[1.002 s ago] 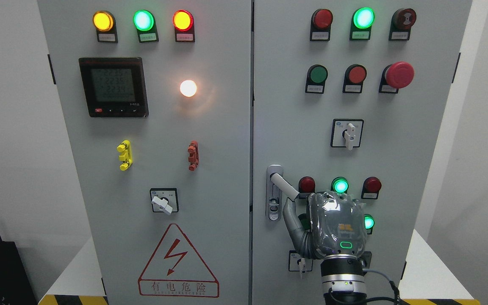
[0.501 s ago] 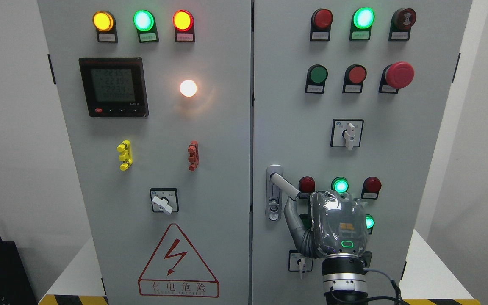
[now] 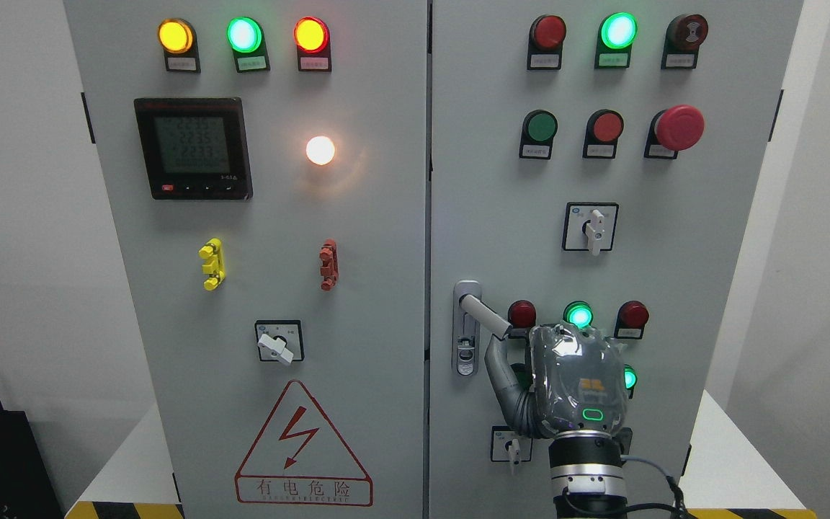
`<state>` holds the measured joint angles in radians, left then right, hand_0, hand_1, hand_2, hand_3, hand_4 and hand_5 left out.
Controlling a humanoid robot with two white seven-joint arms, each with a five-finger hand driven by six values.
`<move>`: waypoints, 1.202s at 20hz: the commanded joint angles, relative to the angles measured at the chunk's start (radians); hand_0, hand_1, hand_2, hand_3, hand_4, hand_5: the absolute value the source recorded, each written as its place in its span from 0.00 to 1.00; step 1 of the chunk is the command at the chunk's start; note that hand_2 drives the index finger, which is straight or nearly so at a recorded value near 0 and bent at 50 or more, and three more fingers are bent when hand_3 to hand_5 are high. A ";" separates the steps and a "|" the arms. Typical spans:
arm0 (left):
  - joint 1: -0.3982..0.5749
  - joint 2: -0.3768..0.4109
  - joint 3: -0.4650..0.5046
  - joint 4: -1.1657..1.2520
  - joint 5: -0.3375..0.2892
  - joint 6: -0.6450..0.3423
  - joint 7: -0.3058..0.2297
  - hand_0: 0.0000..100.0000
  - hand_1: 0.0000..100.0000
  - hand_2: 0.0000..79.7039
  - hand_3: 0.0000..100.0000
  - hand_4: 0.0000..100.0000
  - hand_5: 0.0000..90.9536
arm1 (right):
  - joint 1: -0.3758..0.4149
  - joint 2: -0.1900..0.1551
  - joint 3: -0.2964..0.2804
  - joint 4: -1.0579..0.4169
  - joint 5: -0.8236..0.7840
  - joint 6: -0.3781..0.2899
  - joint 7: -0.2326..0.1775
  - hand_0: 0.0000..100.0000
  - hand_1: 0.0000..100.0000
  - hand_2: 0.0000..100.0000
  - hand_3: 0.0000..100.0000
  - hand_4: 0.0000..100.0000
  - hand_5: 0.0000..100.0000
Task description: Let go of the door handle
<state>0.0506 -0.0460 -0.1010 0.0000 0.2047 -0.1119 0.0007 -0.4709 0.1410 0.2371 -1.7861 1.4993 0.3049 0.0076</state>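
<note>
The silver door handle (image 3: 485, 317) sticks out from its lock plate (image 3: 466, 339) on the right cabinet door (image 3: 487, 216), slanting down to the right. My right hand (image 3: 519, 346) comes up from the bottom edge, its grey back facing the camera. Its thumb (image 3: 498, 364) points up just below the handle's free tip, spread away from the palm. The tip shows bare at the hand's left edge, with nothing wrapped around it. The other fingers are hidden behind the hand. My left arm does not show.
Lit and unlit indicator lamps (image 3: 578, 316) sit right behind the hand. A rotary switch (image 3: 512, 447) is low beside the wrist and another (image 3: 591, 227) higher up. A red mushroom button (image 3: 678, 127) is at the upper right. The left door (image 3: 278, 216) carries a meter and a warning triangle.
My right hand has drifted a few pixels right and slightly up, along with the handle's tip. The handle has turned slightly.
</note>
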 commanded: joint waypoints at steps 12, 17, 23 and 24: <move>0.000 0.000 0.000 -0.031 0.001 0.000 0.001 0.12 0.39 0.00 0.00 0.00 0.00 | -0.002 -0.001 -0.009 -0.007 -0.002 -0.001 0.002 0.62 0.07 0.98 1.00 1.00 0.97; 0.000 0.000 0.000 -0.031 0.001 0.000 0.001 0.12 0.39 0.00 0.00 0.00 0.00 | -0.002 -0.003 -0.010 -0.007 -0.002 -0.001 0.002 0.62 0.07 0.98 1.00 1.00 0.97; 0.000 0.000 0.001 -0.031 -0.001 0.000 0.001 0.12 0.39 0.00 0.00 0.00 0.00 | -0.006 -0.001 -0.015 -0.007 -0.002 -0.001 0.002 0.62 0.07 0.98 1.00 0.99 0.97; 0.000 0.000 0.001 -0.031 -0.001 0.000 0.001 0.12 0.39 0.00 0.00 0.00 0.00 | -0.009 -0.001 -0.015 -0.007 -0.002 -0.001 0.002 0.62 0.07 0.98 1.00 0.99 0.97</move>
<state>0.0506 -0.0460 -0.1008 0.0000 0.2048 -0.1118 0.0007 -0.4747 0.1392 0.2276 -1.7924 1.4974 0.3036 0.0088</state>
